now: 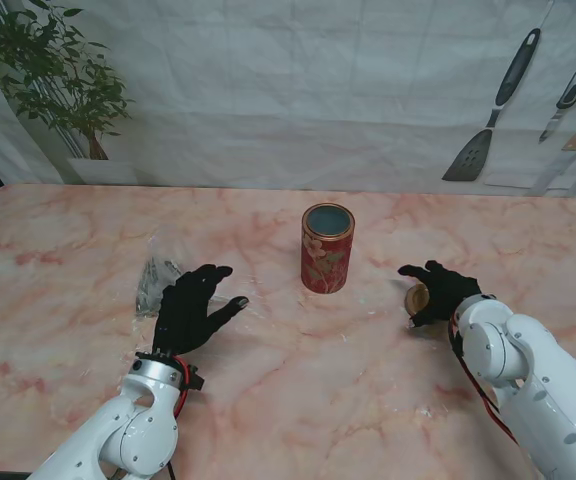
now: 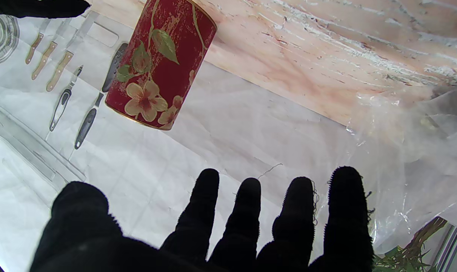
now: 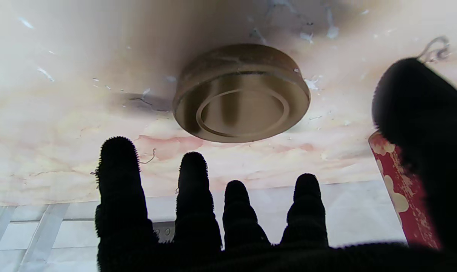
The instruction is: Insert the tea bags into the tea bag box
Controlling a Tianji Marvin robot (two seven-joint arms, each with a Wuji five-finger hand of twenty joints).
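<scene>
The tea bag box [image 1: 327, 248] stands mid-table, the plastic bag [image 1: 156, 281] left, the lid [image 1: 416, 297] right

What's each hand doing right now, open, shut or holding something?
Left hand: open, fingers spread, holding nothing, beside the plastic bag.
Right hand: open, holding nothing, over the lid on the table.

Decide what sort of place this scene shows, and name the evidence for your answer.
Probably a mock kitchen set up for robot trials, not a real one. The utensils on the back wall look printed on a creased backdrop, a pink marble-look table stands in for a counter, and the potted plant at the far left looks printed on the backdrop too.
</scene>
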